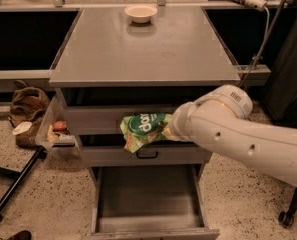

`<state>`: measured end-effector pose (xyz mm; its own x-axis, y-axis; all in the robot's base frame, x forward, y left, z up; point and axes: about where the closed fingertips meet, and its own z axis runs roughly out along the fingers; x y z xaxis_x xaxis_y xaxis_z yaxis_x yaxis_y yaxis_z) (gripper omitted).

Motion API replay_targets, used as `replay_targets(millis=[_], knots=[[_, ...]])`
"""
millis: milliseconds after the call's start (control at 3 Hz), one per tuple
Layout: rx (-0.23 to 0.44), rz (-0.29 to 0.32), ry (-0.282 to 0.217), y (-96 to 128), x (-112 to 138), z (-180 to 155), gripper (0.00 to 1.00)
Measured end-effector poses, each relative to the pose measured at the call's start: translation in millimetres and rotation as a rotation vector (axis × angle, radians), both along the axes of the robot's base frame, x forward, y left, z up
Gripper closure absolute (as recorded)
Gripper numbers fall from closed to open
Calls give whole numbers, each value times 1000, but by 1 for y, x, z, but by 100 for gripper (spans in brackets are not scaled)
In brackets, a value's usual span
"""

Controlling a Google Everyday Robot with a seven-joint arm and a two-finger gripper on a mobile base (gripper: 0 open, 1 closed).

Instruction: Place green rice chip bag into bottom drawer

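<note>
The green rice chip bag (142,129) hangs in the air in front of the cabinet's middle drawer (143,155). My gripper (169,129) holds its right end; the white arm (238,134) comes in from the right and covers most of the gripper. The bottom drawer (148,204) is pulled open below the bag, and its flat grey floor is bare. The bag is well above the drawer floor.
A pale bowl (141,13) sits at the back of the grey cabinet top (143,49). A clear side bin (55,133) with small items hangs on the cabinet's left. A brown bag (28,104) and a black pole (13,194) lie on the floor at left. A chair wheel (287,218) is at right.
</note>
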<state>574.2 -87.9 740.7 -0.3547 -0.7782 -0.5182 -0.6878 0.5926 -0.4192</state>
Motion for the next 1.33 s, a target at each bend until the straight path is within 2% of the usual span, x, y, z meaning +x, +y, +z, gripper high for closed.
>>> replay_targets(millis=[333,667,1000,1333], knots=[[67,-33,35,2,-11,-51,100],[139,-72,76,6,-28,-85,100],[213,-78,124,23,-50,-113,100],[213,-78,124,23,-50,-113,100]])
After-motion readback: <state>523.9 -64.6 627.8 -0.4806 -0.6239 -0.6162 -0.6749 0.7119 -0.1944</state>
